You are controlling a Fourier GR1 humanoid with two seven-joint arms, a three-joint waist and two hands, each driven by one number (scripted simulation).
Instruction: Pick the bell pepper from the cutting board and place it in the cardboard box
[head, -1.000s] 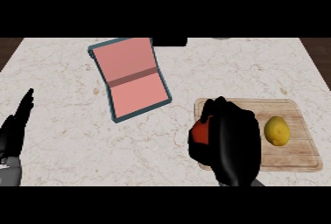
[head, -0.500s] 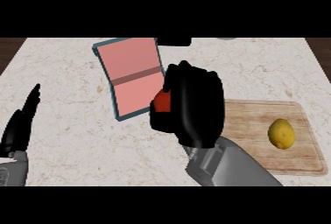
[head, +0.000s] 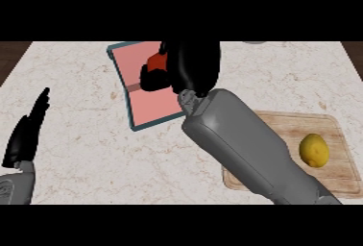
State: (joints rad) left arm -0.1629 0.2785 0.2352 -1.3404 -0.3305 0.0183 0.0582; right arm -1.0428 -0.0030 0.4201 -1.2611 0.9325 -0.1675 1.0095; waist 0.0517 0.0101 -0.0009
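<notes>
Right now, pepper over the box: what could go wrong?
The bell pepper hangs in the right hand above the cardboard box, whose right rim the hand hides; released off-centre, it might hit that rim and roll out. The forearm crosses the cutting board; withdrawing low may nudge the lemon.

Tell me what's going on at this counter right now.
The right robot hand is curled round the red bell pepper and holds it over the cardboard box, so the pepper is off the cutting board but not yet released. A lemon lies alone on the board. The left robot hand rests open near the view's left edge, holding nothing.
</notes>
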